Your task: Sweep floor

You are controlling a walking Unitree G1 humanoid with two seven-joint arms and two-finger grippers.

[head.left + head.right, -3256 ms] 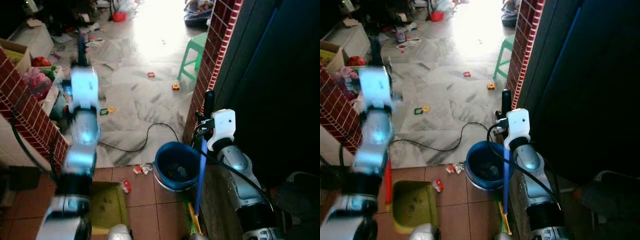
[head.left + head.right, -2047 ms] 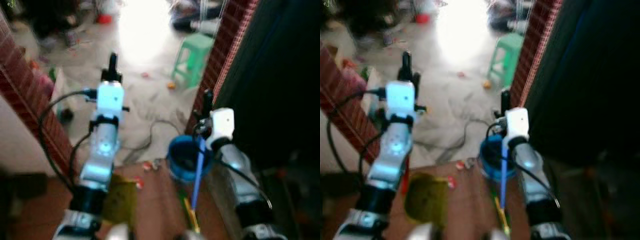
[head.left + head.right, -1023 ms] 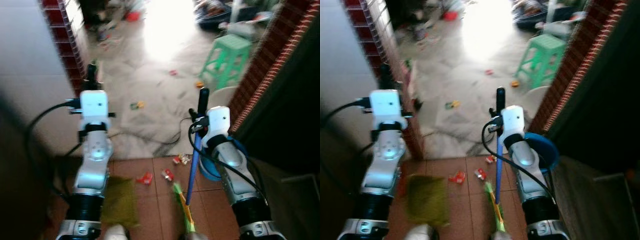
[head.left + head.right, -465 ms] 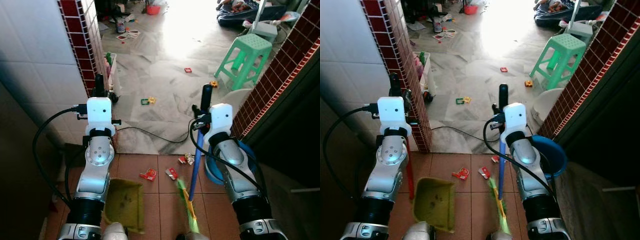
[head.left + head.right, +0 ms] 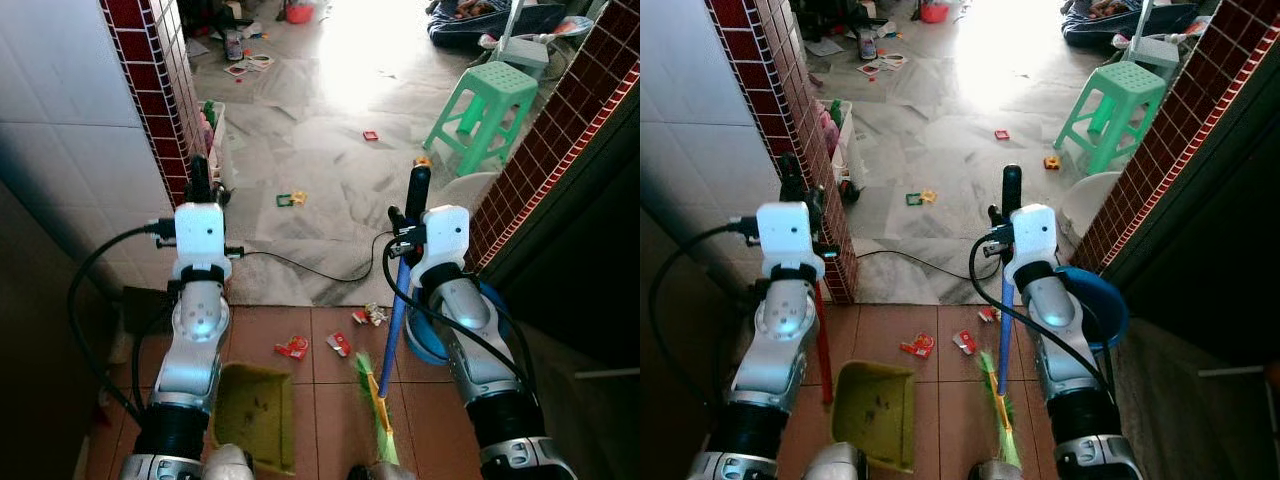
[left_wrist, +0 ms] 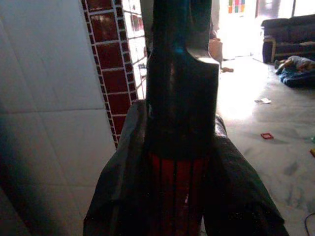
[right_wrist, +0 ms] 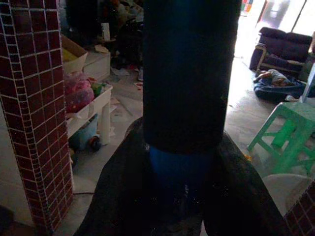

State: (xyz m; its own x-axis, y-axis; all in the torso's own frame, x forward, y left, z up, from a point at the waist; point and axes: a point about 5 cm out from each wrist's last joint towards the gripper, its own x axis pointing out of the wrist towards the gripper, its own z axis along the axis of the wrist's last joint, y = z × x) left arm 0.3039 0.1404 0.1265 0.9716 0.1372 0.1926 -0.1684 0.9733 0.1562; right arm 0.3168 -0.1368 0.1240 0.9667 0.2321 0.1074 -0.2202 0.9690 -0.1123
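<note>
My left gripper is shut on the red handle of a yellow-green dustpan, which rests on the terracotta tiles in front of me. My right gripper is shut on the blue broom handle. The green bristles touch the tiles just right of the dustpan. Red and white litter scraps lie on the tiles ahead of both tools, and more scraps sit by the marble edge. In the wrist views the red handle and the blue handle sit between the fingers.
A blue bucket stands behind my right arm. Red brick pillars flank the opening at left and right. A black cable crosses the marble floor. A green stool and small toys lie further out.
The whole picture swung as the camera turned left, bringing the left pillar and white wall into view. Both grippers kept hold of their handles. The dustpan and broom stayed in front of me.
</note>
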